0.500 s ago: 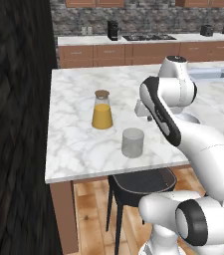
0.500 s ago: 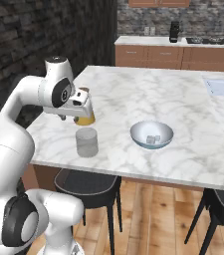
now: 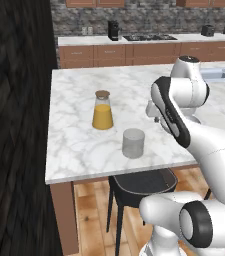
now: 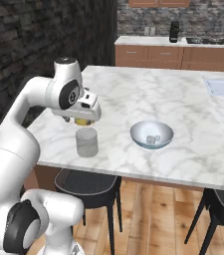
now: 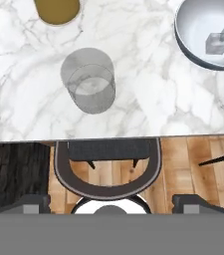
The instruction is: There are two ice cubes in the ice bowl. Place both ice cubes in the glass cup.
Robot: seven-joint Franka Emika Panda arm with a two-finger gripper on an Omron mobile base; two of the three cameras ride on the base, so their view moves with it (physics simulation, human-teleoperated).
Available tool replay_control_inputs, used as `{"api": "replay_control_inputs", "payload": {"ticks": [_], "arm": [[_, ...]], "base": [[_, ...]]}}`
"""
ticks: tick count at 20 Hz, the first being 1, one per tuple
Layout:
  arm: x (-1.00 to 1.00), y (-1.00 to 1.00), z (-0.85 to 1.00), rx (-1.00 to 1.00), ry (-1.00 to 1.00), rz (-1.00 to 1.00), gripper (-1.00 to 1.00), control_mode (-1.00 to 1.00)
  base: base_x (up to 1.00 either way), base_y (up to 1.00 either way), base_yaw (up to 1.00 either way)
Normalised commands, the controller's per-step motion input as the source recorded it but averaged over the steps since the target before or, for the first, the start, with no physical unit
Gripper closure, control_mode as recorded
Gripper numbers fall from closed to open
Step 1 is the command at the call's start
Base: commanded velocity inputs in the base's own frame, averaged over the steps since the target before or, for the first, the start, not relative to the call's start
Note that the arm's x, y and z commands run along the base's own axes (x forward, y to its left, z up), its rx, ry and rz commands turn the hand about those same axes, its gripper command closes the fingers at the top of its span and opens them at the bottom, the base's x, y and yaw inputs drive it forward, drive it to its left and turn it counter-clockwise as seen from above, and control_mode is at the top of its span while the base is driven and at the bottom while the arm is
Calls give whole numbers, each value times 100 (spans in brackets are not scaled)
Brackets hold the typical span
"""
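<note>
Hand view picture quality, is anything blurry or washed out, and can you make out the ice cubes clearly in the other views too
Hand view: evenly lit, slightly soft; the glass cup reads as a translucent grey ring, and both ice cubes show pale and faint in the ice bowl. Right base view: the cubes are small, low-contrast blocks against the bowl. Left base view: soft shadows, no glare, cup clear.

Grey-clear glass cup [image 5: 88,80], orange carafe [image 3: 103,110]
</note>
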Motion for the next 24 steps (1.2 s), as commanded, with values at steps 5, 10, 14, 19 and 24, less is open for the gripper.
{"api": "replay_control_inputs", "payload": {"ticks": [5, 10, 14, 19, 24], "arm": [[-1, -72, 0, 0, 2, -11, -100, -100], [4, -43, -2, 0, 7, -13, -100, -100], [3, -49, -17, 0, 10, -15, -100, -100], [23, -71, -12, 0, 1, -10, -100, -100], [44, -55, -3, 0, -6, 0, -100, -100]], "base": [[0, 0, 0], [0, 0, 0], [0, 0, 0], [0, 0, 0], [0, 0, 0]]}}
